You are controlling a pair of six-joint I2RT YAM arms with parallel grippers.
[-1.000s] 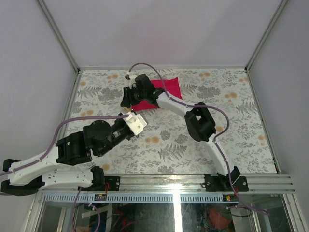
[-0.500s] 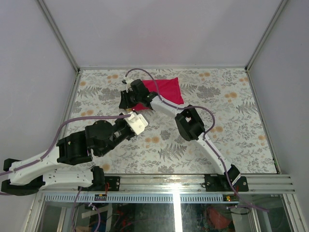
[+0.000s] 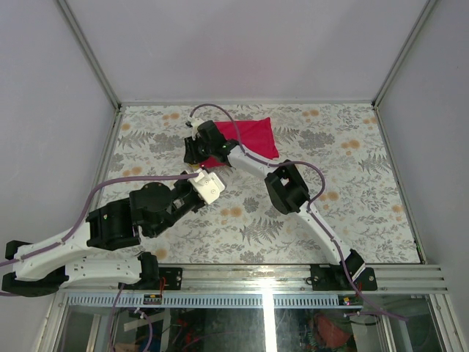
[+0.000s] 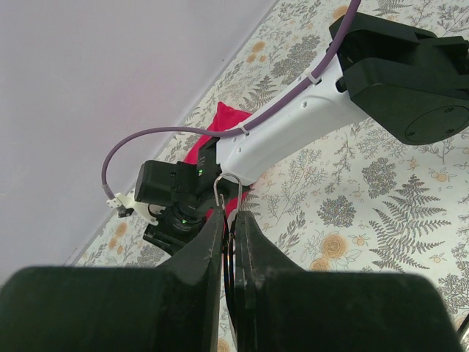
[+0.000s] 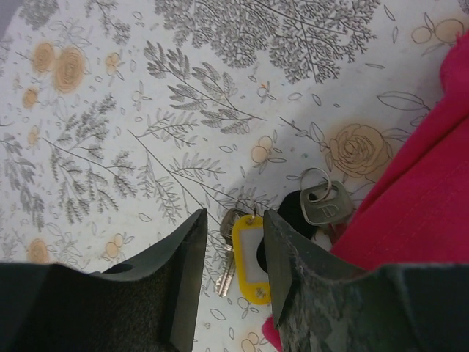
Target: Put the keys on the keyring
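Note:
My left gripper [image 4: 229, 214] is shut on the keyring [image 4: 218, 192], a thin silver wire loop that sticks up past the fingertips; it is held above the table, near the right wrist [image 3: 196, 174]. My right gripper [image 5: 234, 220] is open and low over the keys [image 5: 253, 257], with its jaws astride a silver key that carries a yellow tag. A square-headed silver key [image 5: 327, 203] with a small ring and a black key head [image 5: 294, 211] lie just to the right of it. In the top view the right gripper [image 3: 192, 154] is at the red cloth's left corner.
The red cloth [image 3: 253, 137] lies at the back middle of the flowered table and touches the keys [image 5: 425, 198]. The right arm's elbow [image 3: 286, 187] hangs over the table's middle. Grey walls close in the left, back and right sides.
The right arm has swung left, and its elbow and wrist have shifted left and slightly toward the front. The left arm has barely moved and still holds the keyring.

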